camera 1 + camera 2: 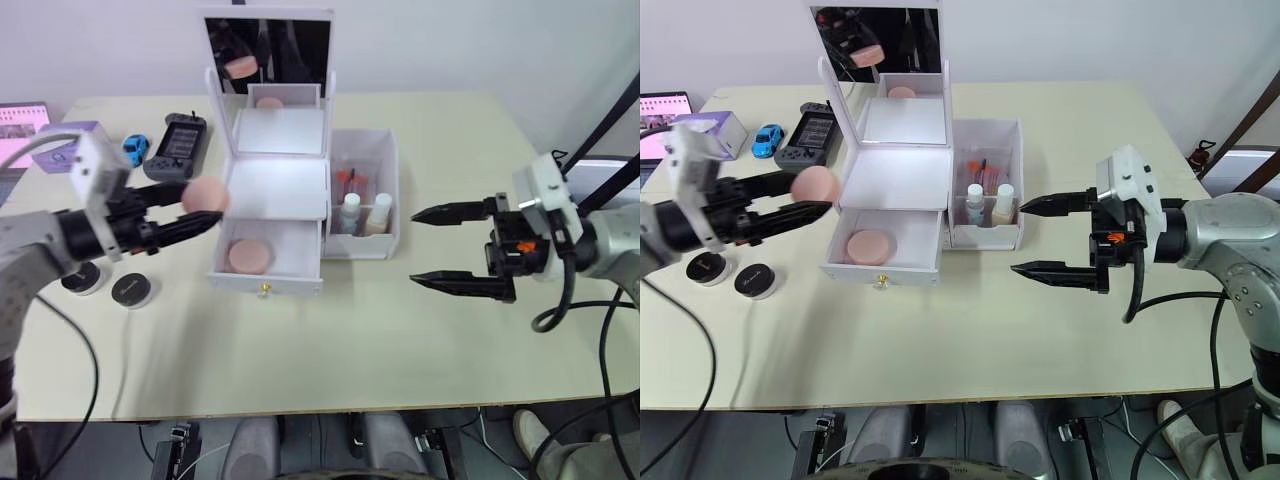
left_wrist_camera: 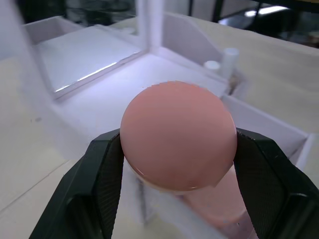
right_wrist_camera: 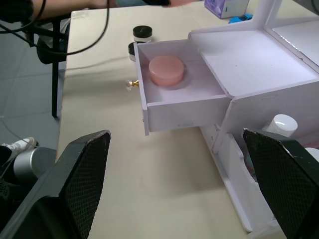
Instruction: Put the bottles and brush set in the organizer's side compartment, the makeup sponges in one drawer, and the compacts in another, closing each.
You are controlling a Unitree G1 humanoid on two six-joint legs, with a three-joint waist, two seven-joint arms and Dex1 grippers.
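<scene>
Clamped between the left gripper's [image 1: 205,208] two black ribbed fingers is a round, smooth, matte pink makeup sponge [image 1: 205,196], held in the air just left of the organizer [image 1: 290,190] and above the front of its pulled-out lower drawer [image 1: 268,256]. On the pale table [image 1: 330,340] under that arm sit two compacts [image 1: 131,289], small round cases with black tops and pale rims, side by side and near the drawer's left end. The organizer is glossy white plastic with an upright rectangular mirror [image 1: 268,55] at the back; its lower drawer stands open, shallow and box-shaped with a small gold knob on the front, and holds the second pink sponge [image 1: 249,256] lying flat towards its left half. Joined to the organizer's right side is the side compartment [image 1: 365,195], an open-topped white bin, holding two white-capped bottles [image 1: 364,212] upright side by side at its front, one with beige liquid, and the brush set [image 1: 349,182] with orange handles behind them. Well to the right, the right gripper [image 1: 440,247] hangs above the bare table with its pointed black fingers spread wide apart, holding and touching nothing.
</scene>
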